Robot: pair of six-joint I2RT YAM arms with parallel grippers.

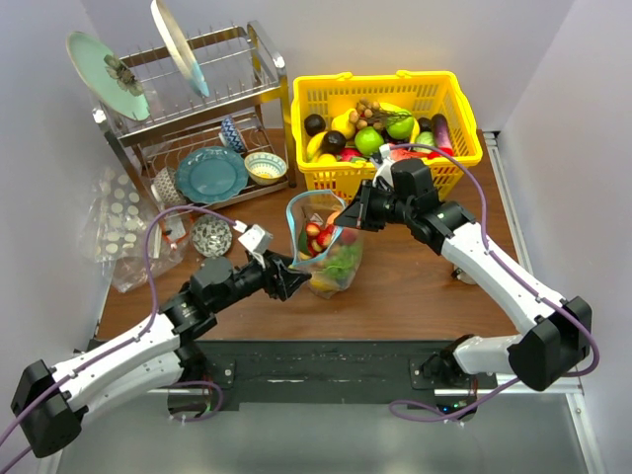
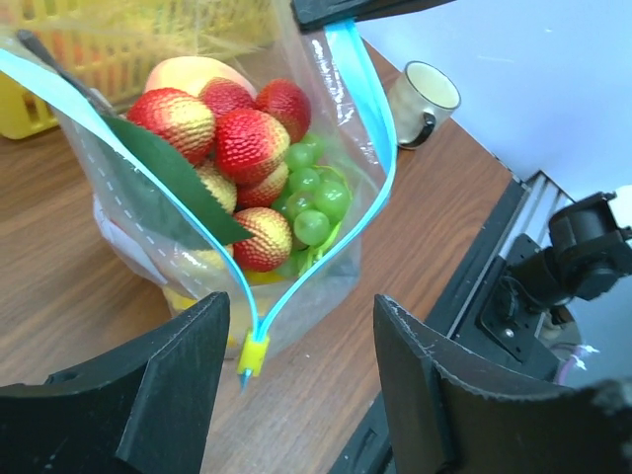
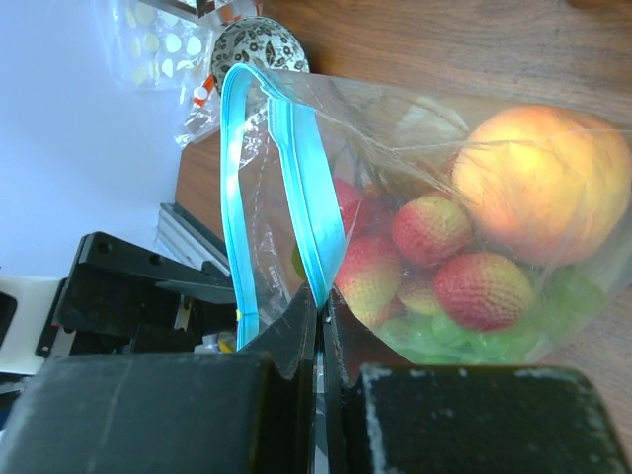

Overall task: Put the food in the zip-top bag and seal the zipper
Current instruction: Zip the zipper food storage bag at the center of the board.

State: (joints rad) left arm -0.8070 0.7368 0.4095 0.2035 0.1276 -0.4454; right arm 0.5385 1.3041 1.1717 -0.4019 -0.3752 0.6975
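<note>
On wood table [image 1: 415, 286], clear crinkly zip-top bag [image 1: 336, 269], bumpy glossy food [image 2: 247, 143] inside

End effector [image 3: 321, 308] pinching zipper [image 3: 307, 202], bag [image 3: 395, 111] open

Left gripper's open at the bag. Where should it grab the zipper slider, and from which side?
Pinch the yellow slider at the near end, where the two halves of the teal strip meet in a V. Bring the left gripper straight in, one finger on each flat face. The right gripper clamps one side of the bag's rim, likely steadying it.
</note>
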